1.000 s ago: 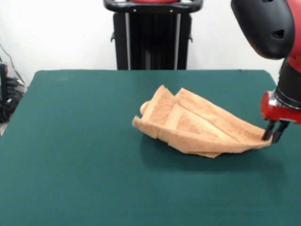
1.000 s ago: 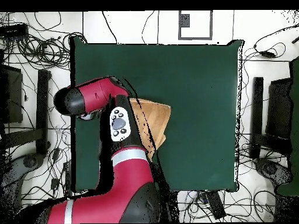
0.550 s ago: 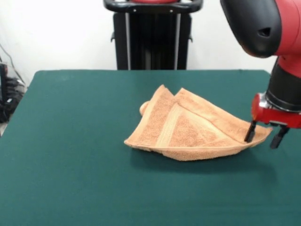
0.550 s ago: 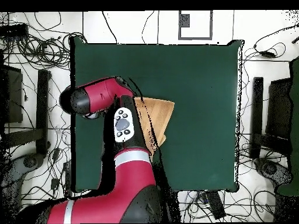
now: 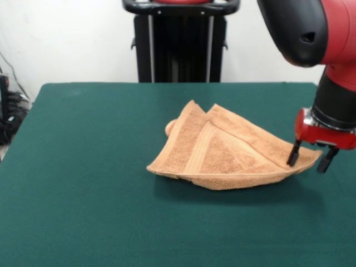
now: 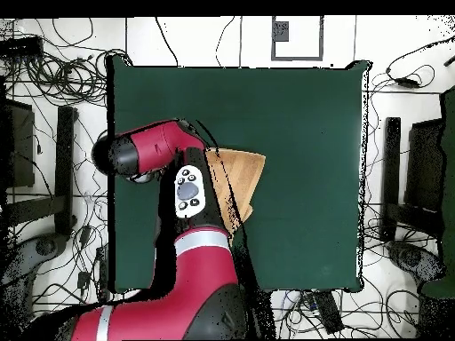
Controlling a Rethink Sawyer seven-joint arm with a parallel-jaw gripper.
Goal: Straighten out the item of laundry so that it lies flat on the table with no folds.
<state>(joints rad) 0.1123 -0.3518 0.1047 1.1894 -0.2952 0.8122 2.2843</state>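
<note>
The end effector (image 5: 307, 159), fingers spread apart, straddles the towel's (image 5: 222, 149) right-hand corner near the right side of the green counter (image 5: 83, 167), and from there the folded cloth's long axis runs away leftward, doubled layers still needing opening.
</note>
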